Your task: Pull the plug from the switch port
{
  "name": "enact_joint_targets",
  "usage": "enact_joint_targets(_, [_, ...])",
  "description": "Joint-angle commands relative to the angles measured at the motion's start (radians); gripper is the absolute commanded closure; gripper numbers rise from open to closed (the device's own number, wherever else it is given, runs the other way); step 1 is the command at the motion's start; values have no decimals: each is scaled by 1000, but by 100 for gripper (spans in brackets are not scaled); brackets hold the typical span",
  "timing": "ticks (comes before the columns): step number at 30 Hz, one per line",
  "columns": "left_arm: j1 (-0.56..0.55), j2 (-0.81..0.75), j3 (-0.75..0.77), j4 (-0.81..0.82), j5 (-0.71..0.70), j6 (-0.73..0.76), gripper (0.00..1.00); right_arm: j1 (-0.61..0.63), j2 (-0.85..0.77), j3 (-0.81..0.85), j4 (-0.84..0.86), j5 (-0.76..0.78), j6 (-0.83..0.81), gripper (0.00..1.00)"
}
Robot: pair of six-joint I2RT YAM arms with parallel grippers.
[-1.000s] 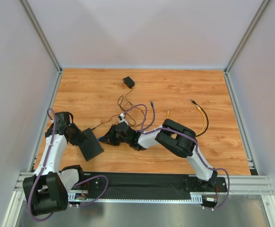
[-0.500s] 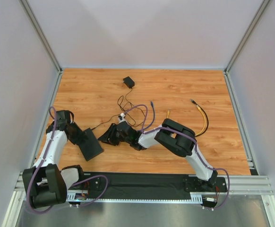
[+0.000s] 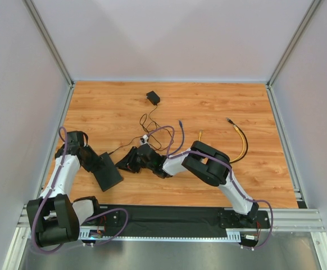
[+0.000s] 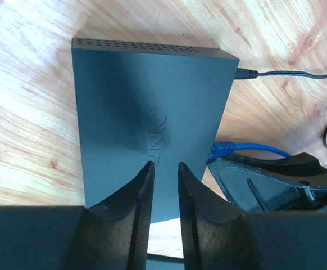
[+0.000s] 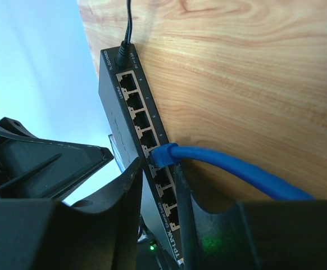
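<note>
The switch point(image 3: 108, 171) is a flat black box lying on the wooden table at the near left. In the left wrist view its top point(image 4: 152, 107) fills the middle. My left gripper point(image 4: 162, 169) hovers over that top with a narrow gap between its fingers and nothing in it. In the right wrist view the port edge point(image 5: 135, 121) shows a row of sockets with the blue plug point(image 5: 166, 154) seated in one; its blue cable point(image 5: 242, 171) runs right. My right gripper point(image 5: 157, 166) is open, its fingertips either side of the plug's rear, on the switch's right side point(image 3: 131, 162).
A small black adapter block point(image 3: 153, 97) on a thin black lead lies at the back. A black power lead point(image 4: 248, 73) enters the switch's corner. A yellow cable point(image 3: 241, 142) and the blue cable point(image 3: 175, 134) lie to the right on the table. Walls enclose three sides.
My right gripper has crept a little to the left, closer to the switch's port edge. My left arm has shifted slightly while staying over the switch.
</note>
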Motion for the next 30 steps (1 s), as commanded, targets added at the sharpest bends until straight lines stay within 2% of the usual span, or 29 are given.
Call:
enact_joint_targets(1, [-4, -10, 4, 22, 12, 9, 69, -2, 23, 3, -28, 46, 53, 71])
enact_joint_targets(9, [-4, -11, -2, 27, 14, 9, 69, 1, 20, 44, -144, 65, 61, 73])
enact_joint_targets(21, [-4, -17, 0, 18, 18, 18, 69, -2, 46, 80, -189, 46, 59, 70])
enact_joint_targets(26, [-4, -16, -3, 22, 18, 15, 69, -2, 52, 86, -224, 65, 78, 73])
enact_joint_targets(30, [-4, -13, -8, 24, 20, 13, 69, -4, 51, 91, -265, 85, 87, 80])
